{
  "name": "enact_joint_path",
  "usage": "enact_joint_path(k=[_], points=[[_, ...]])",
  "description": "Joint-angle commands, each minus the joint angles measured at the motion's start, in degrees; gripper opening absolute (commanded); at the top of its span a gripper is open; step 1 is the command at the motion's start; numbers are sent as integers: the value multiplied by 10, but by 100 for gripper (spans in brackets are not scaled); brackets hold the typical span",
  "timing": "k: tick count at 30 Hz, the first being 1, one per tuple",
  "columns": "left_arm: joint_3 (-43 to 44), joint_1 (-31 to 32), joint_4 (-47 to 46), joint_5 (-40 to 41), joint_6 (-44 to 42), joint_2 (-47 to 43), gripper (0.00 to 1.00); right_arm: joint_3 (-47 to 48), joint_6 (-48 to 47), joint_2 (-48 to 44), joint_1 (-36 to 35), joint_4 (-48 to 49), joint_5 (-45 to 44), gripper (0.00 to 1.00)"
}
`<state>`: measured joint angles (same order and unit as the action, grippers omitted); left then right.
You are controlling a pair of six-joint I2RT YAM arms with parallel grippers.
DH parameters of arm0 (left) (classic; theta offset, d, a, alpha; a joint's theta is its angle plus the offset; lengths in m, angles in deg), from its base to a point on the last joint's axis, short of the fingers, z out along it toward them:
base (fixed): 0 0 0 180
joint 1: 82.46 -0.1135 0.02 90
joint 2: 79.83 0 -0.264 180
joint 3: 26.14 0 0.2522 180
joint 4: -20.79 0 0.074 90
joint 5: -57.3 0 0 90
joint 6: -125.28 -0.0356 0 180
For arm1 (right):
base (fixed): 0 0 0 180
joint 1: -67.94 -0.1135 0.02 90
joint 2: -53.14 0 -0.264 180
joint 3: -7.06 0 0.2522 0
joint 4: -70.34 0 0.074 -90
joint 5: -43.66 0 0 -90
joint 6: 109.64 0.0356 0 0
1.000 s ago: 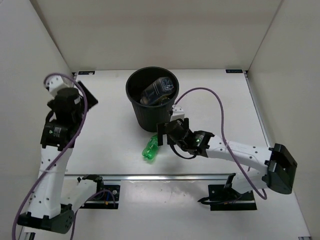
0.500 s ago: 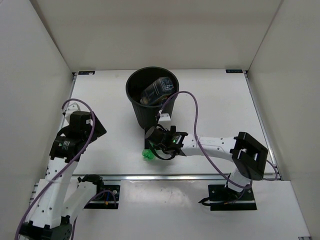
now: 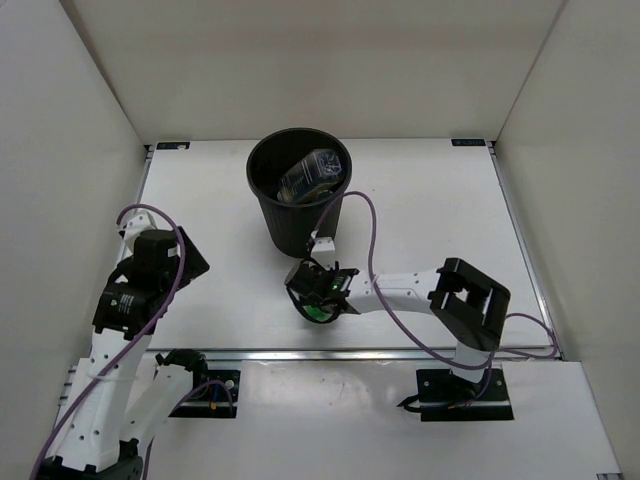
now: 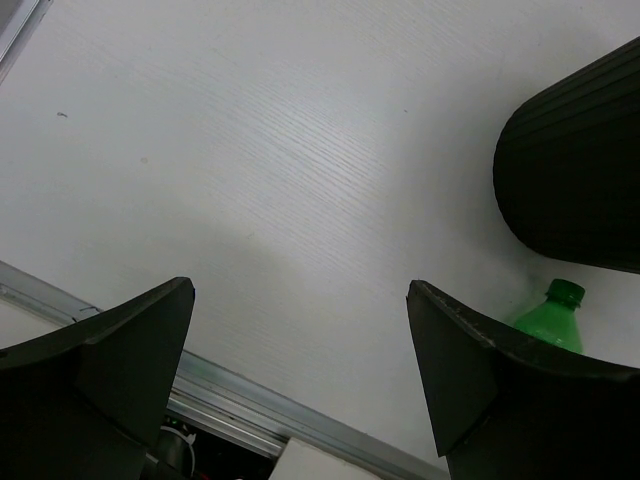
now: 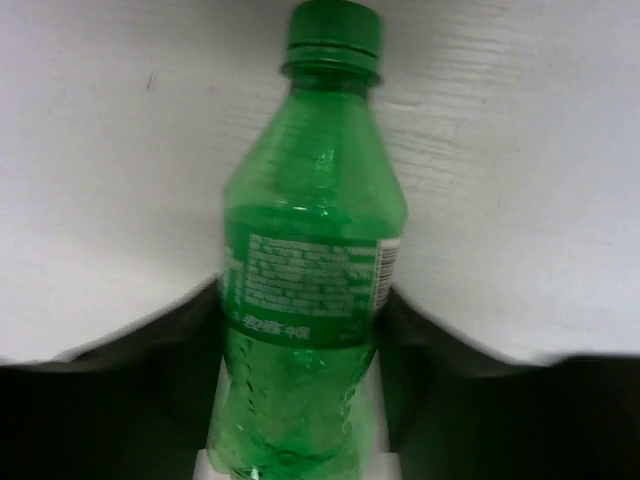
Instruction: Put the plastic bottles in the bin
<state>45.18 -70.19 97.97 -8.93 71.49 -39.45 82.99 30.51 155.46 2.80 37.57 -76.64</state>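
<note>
As right pincer [image 5: 300, 310] clamps it, green bottle [image 5: 305, 200] (cap-first) faces bin [image 3: 290, 228].

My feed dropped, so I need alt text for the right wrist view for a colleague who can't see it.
A translucent green bottle lies on the white table, gripped around its middle by the two dark fingers of the right tool. Its green cap points away from the camera.
</note>
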Motion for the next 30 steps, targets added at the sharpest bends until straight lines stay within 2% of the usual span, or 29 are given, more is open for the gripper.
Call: enact_joint_path(k=[1,6,9,12,14,16,18,22,25,30], points=[[12,7,-1,-2,-10,-2,99,-42,13,-74,4,39,2,32],[23,16,-24,-22,-12,20,98,-85,-3,-190,-2,7,-28,34],[33,19,-29,-34,-18,39,98,-112,-52,-317,3,-15,-47,35],[47,11,-38,-39,-24,59,99,-132,-133,-435,56,-16,-53,35],[51,13,-47,-42,-22,77,99,-123,-190,-485,124,5,-34,34],[55,7,-58,-50,-22,87,99,-99,-286,-517,175,86,-6,33],[55,6,-65,-52,-24,106,99,-52,-358,-493,212,136,37,35],[53,0,-77,-60,-25,126,99,69,-493,-367,204,247,59,37],[48,-8,-91,-68,-26,131,99,151,-476,-277,221,290,170,38],[47,-5,-100,-92,-29,145,99,246,-479,-157,209,334,198,39]])
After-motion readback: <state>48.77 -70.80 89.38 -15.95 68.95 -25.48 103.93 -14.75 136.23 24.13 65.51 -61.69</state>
